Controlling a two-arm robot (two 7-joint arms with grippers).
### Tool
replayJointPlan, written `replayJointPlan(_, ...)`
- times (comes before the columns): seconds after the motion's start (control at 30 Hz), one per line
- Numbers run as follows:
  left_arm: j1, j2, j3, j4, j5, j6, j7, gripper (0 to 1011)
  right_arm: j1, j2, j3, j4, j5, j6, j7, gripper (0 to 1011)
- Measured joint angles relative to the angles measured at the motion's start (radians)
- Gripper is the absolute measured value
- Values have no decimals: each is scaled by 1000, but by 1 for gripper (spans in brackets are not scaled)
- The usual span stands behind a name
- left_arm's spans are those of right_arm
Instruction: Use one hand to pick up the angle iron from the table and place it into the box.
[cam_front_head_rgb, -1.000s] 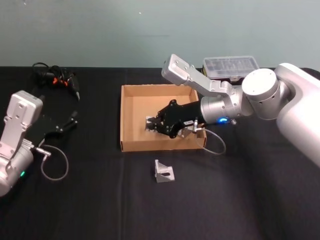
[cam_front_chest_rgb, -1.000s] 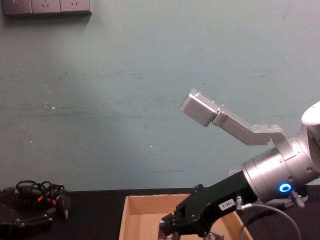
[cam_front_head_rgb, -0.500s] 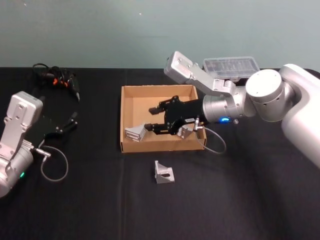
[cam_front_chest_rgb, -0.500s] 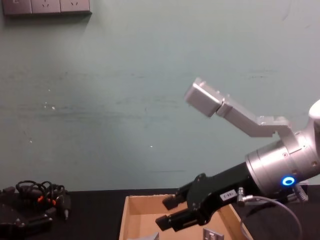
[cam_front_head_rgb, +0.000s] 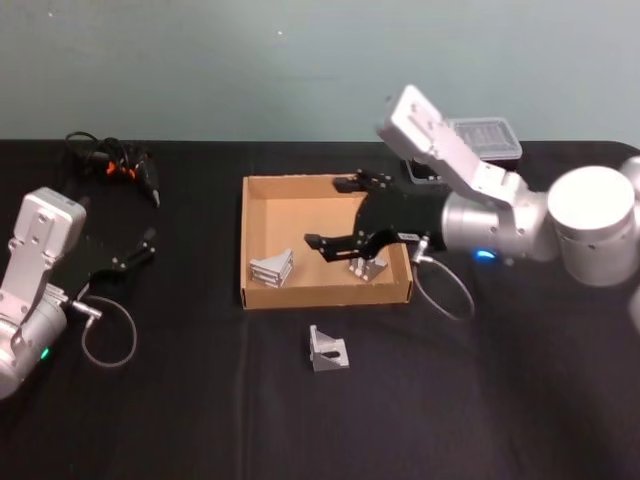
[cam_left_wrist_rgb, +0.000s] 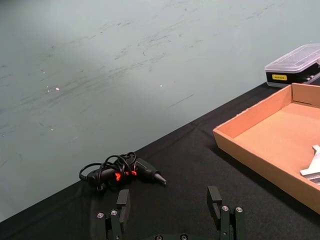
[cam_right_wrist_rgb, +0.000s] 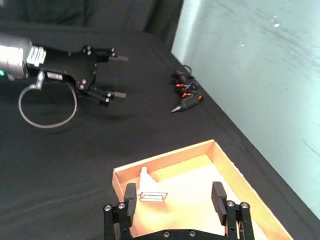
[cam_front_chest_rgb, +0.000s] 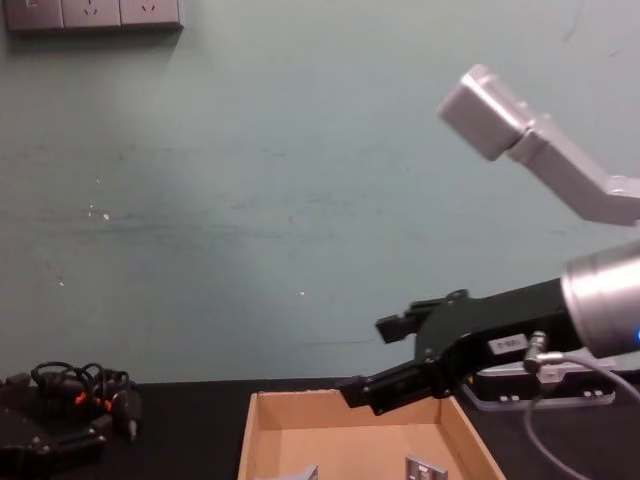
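Observation:
The tan box (cam_front_head_rgb: 290, 215) lies mid-table with two angle irons in it, one at its left (cam_front_head_rgb: 272, 268) and one at its right (cam_front_head_rgb: 367, 266). A third angle iron (cam_front_head_rgb: 328, 349) stands on the black table (cam_front_head_rgb: 200, 400) just in front of the box. My right gripper (cam_front_head_rgb: 328, 212) hovers open and empty above the box; the chest view shows this gripper (cam_front_chest_rgb: 368, 358) over the box rim (cam_front_chest_rgb: 350, 400). In the right wrist view its fingers (cam_right_wrist_rgb: 218, 195) frame the left angle iron (cam_right_wrist_rgb: 149, 192). My left gripper (cam_front_head_rgb: 147, 247) rests open at the far left, empty.
A tangle of black cables with orange bits (cam_front_head_rgb: 110, 158) lies at the back left. A clear-lidded organiser case (cam_front_head_rgb: 485, 135) sits behind the box at the right, partly behind my right arm. Loose cable loops hang from both wrists.
My right gripper opened and let go of an angle iron, which now lies at the box's left. The gripper then rose and drew back to the right. The left arm stayed put.

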Motion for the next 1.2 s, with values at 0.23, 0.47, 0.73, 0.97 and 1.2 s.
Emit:
replayJointPlan(0.23,0,0,0,0,0,0,0,1011,-113,51,61,-143,42,59,-53,1000)
replayJointPlan(0.47,0,0,0,0,0,0,0,1011,-180,108,67,-238,74,76,-16,1000)
replayJointPlan(0.73,0,0,0,0,0,0,0,1011,-205,162,45,-275,93,87,35,1000)
replayJointPlan(0.97,0,0,0,0,0,0,0,1011,-188,176,7,-262,93,83,84,1000)
replayJointPlan(1.2,0,0,0,0,0,0,0,1011,-124,184,-61,-182,79,62,183,1000)
